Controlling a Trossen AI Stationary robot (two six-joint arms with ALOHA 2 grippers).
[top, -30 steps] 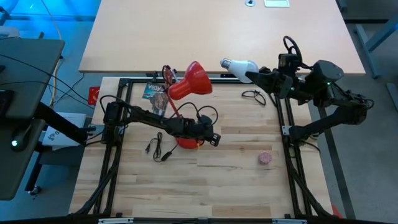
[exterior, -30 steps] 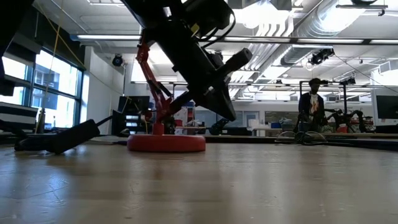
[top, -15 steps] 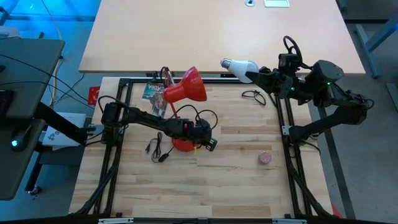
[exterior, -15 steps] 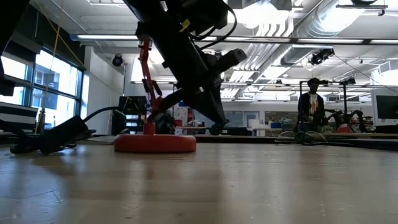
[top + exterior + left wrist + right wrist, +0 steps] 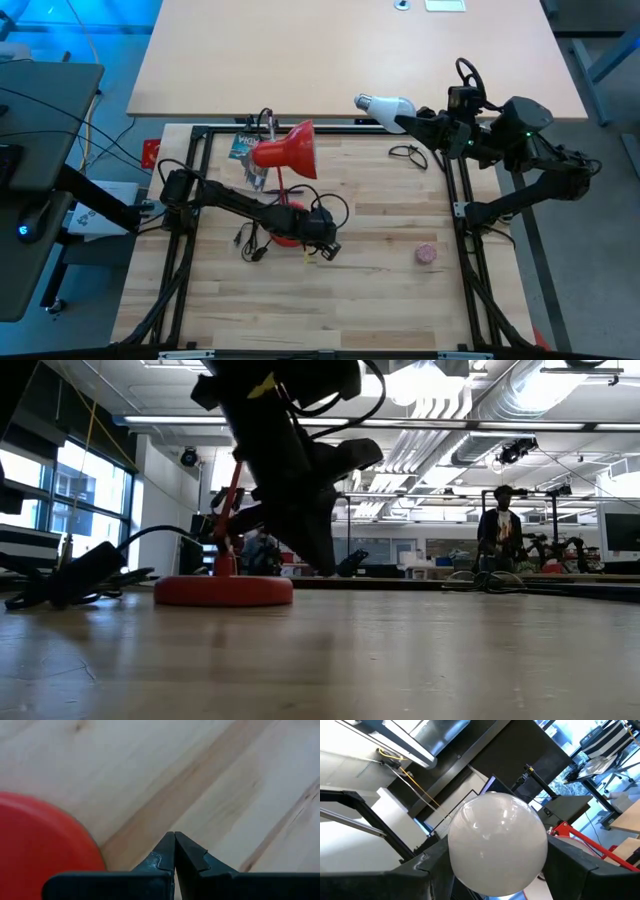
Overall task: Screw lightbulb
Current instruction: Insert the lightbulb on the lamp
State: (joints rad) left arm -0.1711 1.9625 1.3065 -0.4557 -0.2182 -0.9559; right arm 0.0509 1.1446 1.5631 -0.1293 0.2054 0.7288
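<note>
Gripping the bulb (image 5: 385,105), the right gripper (image 5: 400,118) sits at the table's (image 5: 400,300) 1 o'clock edge, jaws set wide around the glass, screw base pointing toward 9 o'clock. Left gripper (image 5: 325,249), fingers pinched together and empty, is low near table centre, just at 4 o'clock of the lamp's base (image 5: 285,236). Lamp shade (image 5: 285,152) tilts at 11 o'clock. Pink ball (image 5: 427,254) lies at 3 o'clock.
</note>
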